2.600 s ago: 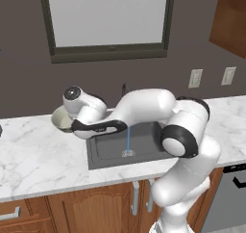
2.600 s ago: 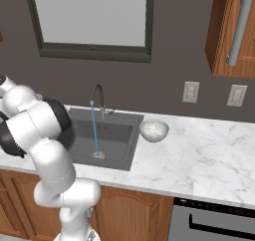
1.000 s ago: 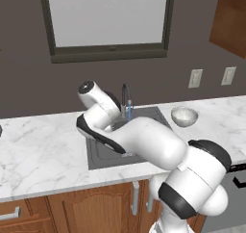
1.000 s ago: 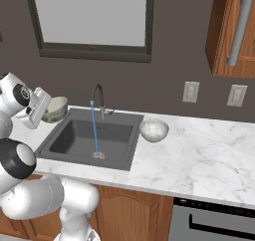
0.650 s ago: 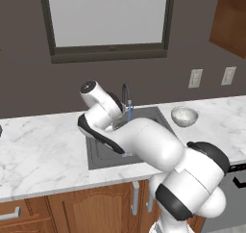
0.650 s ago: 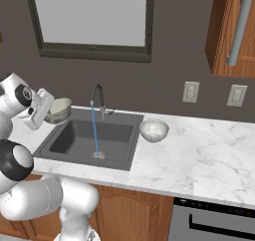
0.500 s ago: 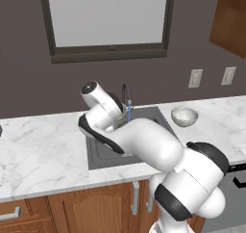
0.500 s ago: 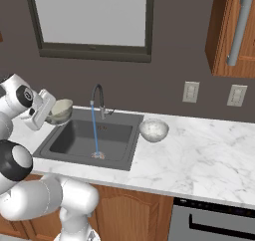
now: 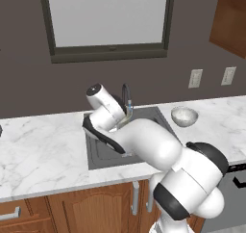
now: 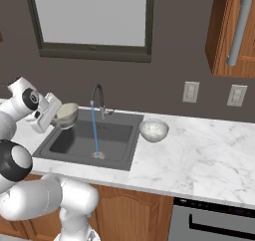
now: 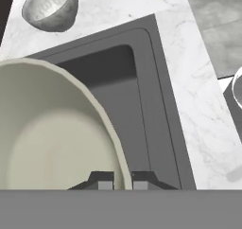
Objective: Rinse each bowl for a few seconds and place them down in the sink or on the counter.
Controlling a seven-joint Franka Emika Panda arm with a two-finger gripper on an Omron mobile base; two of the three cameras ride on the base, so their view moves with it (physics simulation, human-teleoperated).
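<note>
Gripper [image 11: 122,180]: fingers are pinching the rim of the olive-beige bowl [image 10: 66,114].
Olive-beige bowl: hanging over the left end of the sink [image 10: 117,135], apparently just short of the running water [image 10: 94,130].
Faucet [image 10: 97,98]: pouring into the basin.
Marbled bowl [image 10: 153,129]: sitting on the counter [image 10: 209,150], just right of the sink.
</note>
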